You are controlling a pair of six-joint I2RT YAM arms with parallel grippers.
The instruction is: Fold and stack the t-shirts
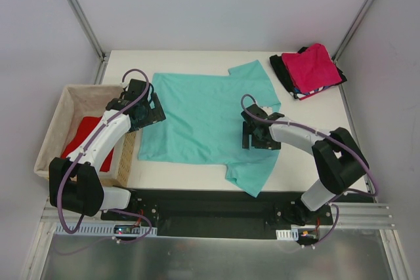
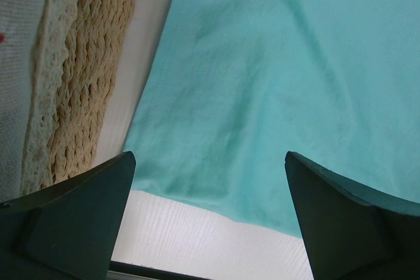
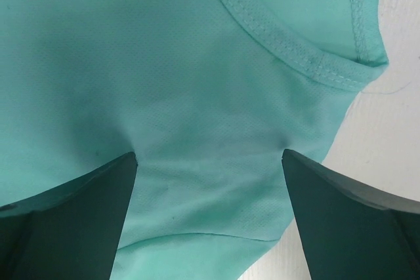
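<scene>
The teal t-shirt (image 1: pixel 203 119) is spread flat mid-table, with the left gripper (image 1: pixel 146 112) and right gripper (image 1: pixel 255 137) held wide open, empty, over hem and collar. If one layer alone is pinched, the fold may be skewed.

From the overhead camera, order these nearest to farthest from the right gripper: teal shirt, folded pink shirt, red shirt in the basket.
1. Teal-green cloth t-shirt, spread under the right gripper.
2. Magenta-pink folded t-shirt, far right corner.
3. Bright red t-shirt, in the tan wicker basket, left.
</scene>
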